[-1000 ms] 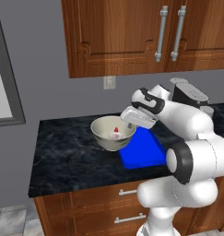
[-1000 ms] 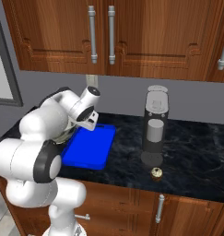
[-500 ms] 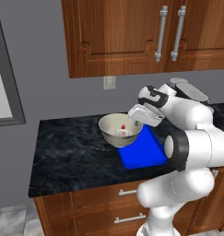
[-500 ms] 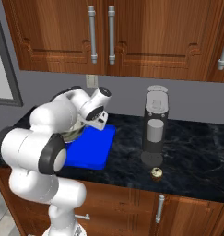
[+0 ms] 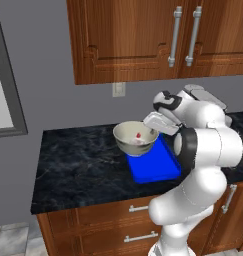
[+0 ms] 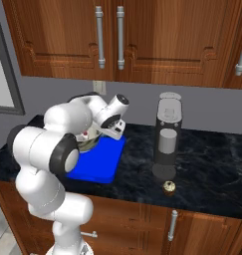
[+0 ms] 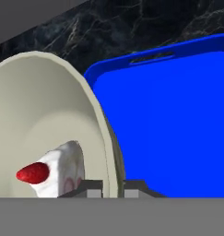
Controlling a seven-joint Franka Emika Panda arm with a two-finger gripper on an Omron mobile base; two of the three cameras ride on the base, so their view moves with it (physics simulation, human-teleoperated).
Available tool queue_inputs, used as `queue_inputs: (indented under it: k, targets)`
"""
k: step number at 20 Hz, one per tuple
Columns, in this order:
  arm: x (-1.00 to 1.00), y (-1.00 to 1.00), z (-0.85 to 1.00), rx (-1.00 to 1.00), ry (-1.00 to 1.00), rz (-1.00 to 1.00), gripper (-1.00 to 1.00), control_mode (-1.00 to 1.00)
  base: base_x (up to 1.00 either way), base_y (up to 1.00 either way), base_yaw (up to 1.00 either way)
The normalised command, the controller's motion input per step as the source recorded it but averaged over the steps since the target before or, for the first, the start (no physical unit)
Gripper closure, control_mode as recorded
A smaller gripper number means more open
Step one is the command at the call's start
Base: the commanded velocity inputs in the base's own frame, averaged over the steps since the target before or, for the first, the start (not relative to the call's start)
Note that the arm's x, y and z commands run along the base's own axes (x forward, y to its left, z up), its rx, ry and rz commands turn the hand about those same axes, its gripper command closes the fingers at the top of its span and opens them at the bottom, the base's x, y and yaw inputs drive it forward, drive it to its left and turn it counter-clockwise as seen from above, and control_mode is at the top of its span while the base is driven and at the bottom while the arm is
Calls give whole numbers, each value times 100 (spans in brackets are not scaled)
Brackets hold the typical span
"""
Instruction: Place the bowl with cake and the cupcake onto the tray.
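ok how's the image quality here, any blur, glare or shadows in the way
Left base view: evenly lit, slightly soft, no glare; the bowl reads clearly over the tray. Right base view: sharp enough, but the small cupcake lacks detail. Hand view: crisp, flat lighting, bowl rim looms large, the cake clear.

no legible text, label, brand, number or sign was found in any view. the cabinet doors point(image 5: 143, 35), the wall outlet point(image 5: 118, 89), the counter point(image 5: 78, 165), the tray point(image 5: 155, 165), the bowl point(image 5: 128, 135) and the dark appliance point(image 6: 167, 134) all bore plain surfaces. the robot's body showed no markings.
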Motion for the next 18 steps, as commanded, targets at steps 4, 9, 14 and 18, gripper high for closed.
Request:
queue_inputs:
  k: [4,9,14,18]
  targets:
    - [24,-14,-15,0,0,-3,100,-100,0,0,0]
    - [21,-2,-19,0,-1,-2,100,-100,0,0,0]
    - [22,-1,-18,0,-2,-4,100,-100,0,0,0]
    - [23,-4,-17,0,-2,-4,100,-100,0,0,0]
